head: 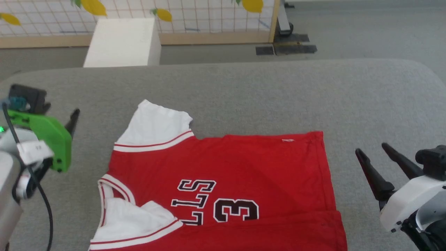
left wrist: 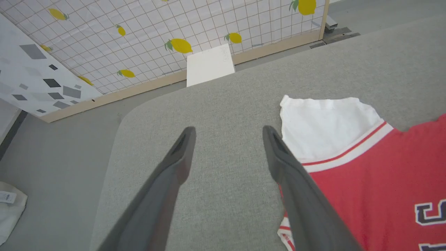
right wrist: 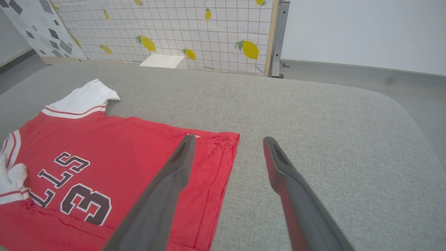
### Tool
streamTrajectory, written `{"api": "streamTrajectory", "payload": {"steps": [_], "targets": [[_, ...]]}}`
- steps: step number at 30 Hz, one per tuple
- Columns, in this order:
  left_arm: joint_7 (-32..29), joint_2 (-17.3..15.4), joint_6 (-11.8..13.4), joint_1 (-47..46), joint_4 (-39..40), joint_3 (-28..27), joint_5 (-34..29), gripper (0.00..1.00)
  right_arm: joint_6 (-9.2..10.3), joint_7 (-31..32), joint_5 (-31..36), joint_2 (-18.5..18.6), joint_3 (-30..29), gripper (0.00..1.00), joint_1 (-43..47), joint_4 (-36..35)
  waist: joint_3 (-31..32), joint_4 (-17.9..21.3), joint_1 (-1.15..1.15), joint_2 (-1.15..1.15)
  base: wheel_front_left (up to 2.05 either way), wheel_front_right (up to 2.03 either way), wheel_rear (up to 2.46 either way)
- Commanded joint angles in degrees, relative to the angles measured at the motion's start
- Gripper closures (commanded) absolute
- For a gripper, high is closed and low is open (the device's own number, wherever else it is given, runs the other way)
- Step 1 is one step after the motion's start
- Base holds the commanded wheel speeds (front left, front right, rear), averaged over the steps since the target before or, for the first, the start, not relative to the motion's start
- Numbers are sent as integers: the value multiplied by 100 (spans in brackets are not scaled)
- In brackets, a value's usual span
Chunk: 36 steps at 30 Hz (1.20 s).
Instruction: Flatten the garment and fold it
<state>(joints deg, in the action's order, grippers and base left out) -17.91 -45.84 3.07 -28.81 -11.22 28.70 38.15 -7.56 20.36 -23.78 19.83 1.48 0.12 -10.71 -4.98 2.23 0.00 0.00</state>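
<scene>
The garment (head: 226, 167) lies spread on the grey table (head: 278, 94), collar toward my left and hem toward my right. It is red with white sleeves; the far sleeve (left wrist: 324, 125) lies flat. The near sleeve (head: 136, 219) and a near strip of red cloth are folded over the front, partly covering the black lettering but not the 3. My left gripper (left wrist: 228, 130) hovers open just left of the far sleeve, nothing between its fingers. My right gripper (head: 372, 148) stands open to the right of the hem, holding nothing.
A white box (head: 122, 42) stands on the floor beyond the table's far left edge, before a lattice screen with lemons (head: 209, 17). Dark base plates (head: 285, 47) lie on the floor at the back. A pale cloth (left wrist: 10, 209) lies on the floor to the left.
</scene>
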Motion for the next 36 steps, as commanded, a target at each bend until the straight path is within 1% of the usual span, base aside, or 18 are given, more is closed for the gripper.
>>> {"api": "streamTrajectory", "payload": {"steps": [1, 3, 6, 9, 12, 17, 20, 22, 26, 28, 34, 35, 36], "targets": [[63, 86, -25, -312, -196, 14, -124, 0, 8, -195, 137, -177, -104, 0, 18, -99, -473, 365, 0, 0, 0, 0, 0], [100, 208, -63, -672, -502, 35, -216, 0, 8, -510, 334, -453, -277, 0, -23, -196, -664, 466, 0, 0, 0, 0, 0], [43, 355, -201, -1195, -981, 144, -361, 0, 8, -1043, 619, -875, -450, 0, -58, -315, -935, 605, 0, 0, 0, 0, 0], [-108, 521, -357, -1623, -1412, 241, -391, 0, 8, -1580, 890, -1210, -579, 0, -94, -390, -1139, 708, 0, 0, 0, 0, 0], [-414, 670, -524, -2011, -1808, 370, -398, 0, 8, -1986, 1091, -1432, -595, 0, -111, -404, -1329, 802, 0, 0, 0, 0, 0], [-1260, 884, -758, -2541, -2352, 491, -148, 0, 8, -2243, 1246, -1566, -426, 0, -174, -292, -1611, 922, 0, 0, 0, 0, 0], [-1961, 994, -877, -2802, -2587, 554, 124, 0, 8, -2319, 1308, -1597, -345, 0, -287, -191, -1770, 986, 0, 0, 0, 0, 0], [-2367, 1011, -930, -2955, -2657, 624, 233, 0, 8, -2361, 1326, -1611, -314, 0, -356, -142, -1862, 1025, 0, 0, 0, 0, 0], [-2931, 929, -982, -3197, -2716, 798, 254, 0, 8, -2414, 1367, -1628, -261, 0, -477, -17, -2015, 1096, 0, 0, 0, 0, 0], [-3164, 891, -989, -3273, -2780, 866, 250, 0, 8, -2443, 1370, -1634, -235, 0, -539, 41, -2084, 1124, 0, 0, 0, 0, 0], [-3495, 866, -992, -3332, -2955, 1009, 232, 0, 8, -2451, 1386, -1629, -104, 0, -695, 250, -2194, 1183, 0, 0, 0, 0, 0], [-3544, 867, -996, -3318, -2970, 1029, 252, 80, 8, -2430, 1392, -1612, -74, 0, -709, 287, -2193, 1183, 0, 0, 0, 0, 0], [-3559, 868, -1000, -3311, -2969, 1051, 255, 100, 8, -2416, 1398, -1597, -66, 0, -716, 312, -2186, 1172, 0, 0, 0, 0, 0]]}}
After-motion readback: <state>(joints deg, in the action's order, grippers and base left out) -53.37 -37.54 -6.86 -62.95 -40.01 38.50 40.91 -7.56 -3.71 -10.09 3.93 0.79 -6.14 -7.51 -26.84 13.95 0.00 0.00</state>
